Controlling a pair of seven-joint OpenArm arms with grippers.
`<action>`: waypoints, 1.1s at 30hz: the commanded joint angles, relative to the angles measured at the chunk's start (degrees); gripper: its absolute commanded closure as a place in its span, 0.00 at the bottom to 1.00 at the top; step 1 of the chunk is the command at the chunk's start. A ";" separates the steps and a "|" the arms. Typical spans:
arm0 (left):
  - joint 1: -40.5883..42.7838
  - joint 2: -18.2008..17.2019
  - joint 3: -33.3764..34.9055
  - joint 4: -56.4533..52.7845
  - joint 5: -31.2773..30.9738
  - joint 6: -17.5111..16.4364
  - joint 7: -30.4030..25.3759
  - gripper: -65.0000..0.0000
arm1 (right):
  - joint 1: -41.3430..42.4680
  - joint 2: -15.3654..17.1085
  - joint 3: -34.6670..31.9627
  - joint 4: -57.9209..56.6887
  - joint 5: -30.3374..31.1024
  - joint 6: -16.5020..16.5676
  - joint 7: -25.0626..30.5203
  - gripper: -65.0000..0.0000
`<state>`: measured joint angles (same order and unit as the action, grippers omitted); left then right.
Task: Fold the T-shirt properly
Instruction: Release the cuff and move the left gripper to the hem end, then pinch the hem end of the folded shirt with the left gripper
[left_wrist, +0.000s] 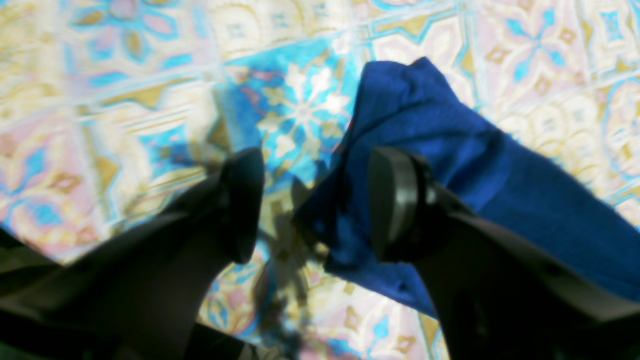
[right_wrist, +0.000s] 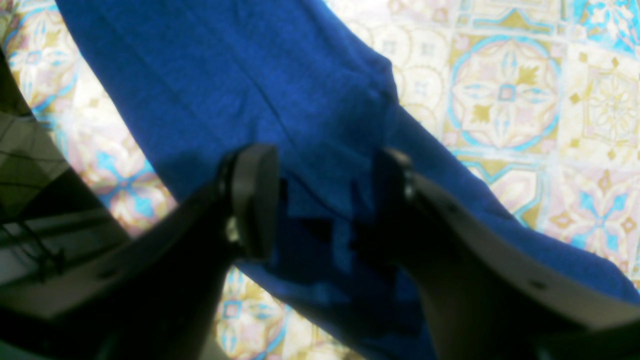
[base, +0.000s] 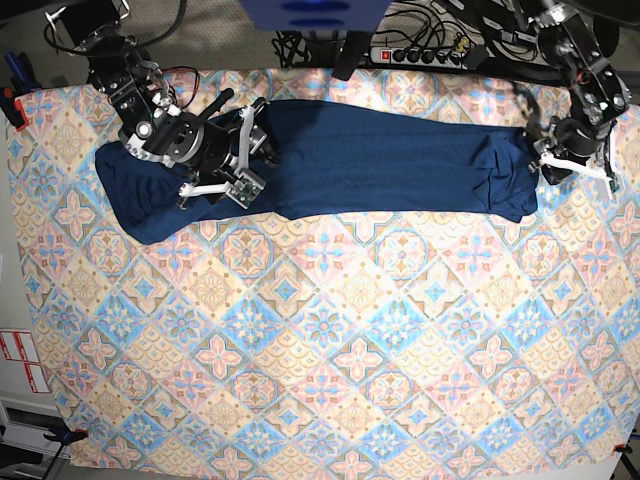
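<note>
Lay stretched in a long band across the far part of the tablecloth (base: 320, 330): the T-shirt (base: 380, 160) (dark navy, plain), reaching from far left to far right. Hovered over its left-middle part, the right gripper (right_wrist: 320, 200), jaws apart with blue cloth seen in the gap below, nothing clamped. Hovered at its right end, the left gripper (left_wrist: 315, 205), jaws likewise apart, one finger (left_wrist: 395, 200) just over a bunched corner of fabric, the other above bare pattern. Touching or not: not touching.
</note>
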<state>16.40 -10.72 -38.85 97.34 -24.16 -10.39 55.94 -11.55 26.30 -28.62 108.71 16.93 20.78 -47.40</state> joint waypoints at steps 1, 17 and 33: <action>-0.62 -2.07 -0.14 -1.21 -0.85 0.06 1.16 0.49 | 1.13 -0.33 0.09 0.88 0.61 0.02 1.20 0.56; -5.19 -9.81 14.10 -6.22 -0.58 -0.02 0.80 0.49 | 1.31 -0.68 0.53 0.79 0.61 0.02 1.29 0.56; -6.95 -12.88 19.82 -15.54 -1.11 -0.02 0.01 0.48 | 1.40 -0.68 0.62 0.79 0.61 0.02 1.46 0.56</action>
<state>9.78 -22.70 -18.83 81.19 -24.86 -10.37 56.84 -10.74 25.12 -28.47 108.66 16.91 20.78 -47.20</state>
